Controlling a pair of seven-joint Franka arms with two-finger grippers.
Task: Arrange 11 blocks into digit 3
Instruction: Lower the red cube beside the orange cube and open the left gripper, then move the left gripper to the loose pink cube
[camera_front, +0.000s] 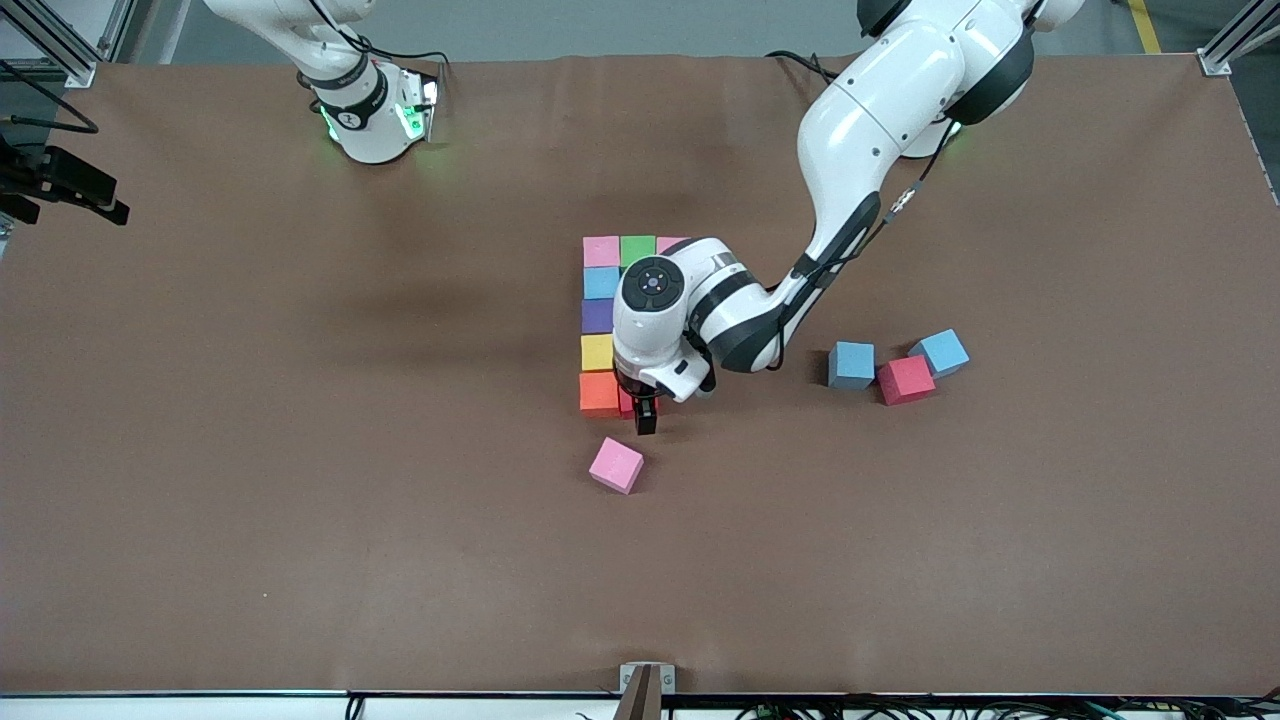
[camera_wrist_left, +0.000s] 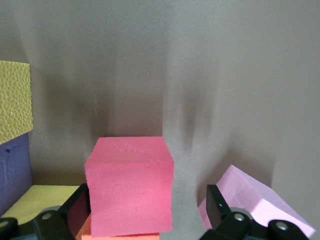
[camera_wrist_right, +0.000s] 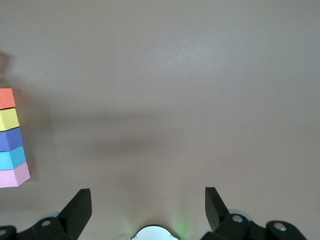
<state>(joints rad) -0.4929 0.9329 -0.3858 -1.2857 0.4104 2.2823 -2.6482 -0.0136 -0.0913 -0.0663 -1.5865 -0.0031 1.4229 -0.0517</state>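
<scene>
Left gripper (camera_front: 643, 408) low at the nearest end of the figure, fingers (camera_wrist_left: 75, 210) spread either side of a red block (camera_wrist_left: 129, 187), one seemingly touching it, the other clear. Red block largely hidden under the wrist in the front view, sitting beside the orange block (camera_front: 598, 392). Rest of the digit 3 (camera_front: 600, 320) partly covered by the left arm: pink, green, pink across the top, then blue, purple, yellow, orange in a column. Matte foam cubes, no lettering. Loose pink block (camera_front: 616, 465) tilted just nearer the camera. Two blue blocks (camera_front: 851, 364) and a red block (camera_front: 906, 379) toward the left arm's end. Right gripper (camera_wrist_right: 145, 212) waiting near its base, fingers spread over bare table (camera_front: 300, 450)
</scene>
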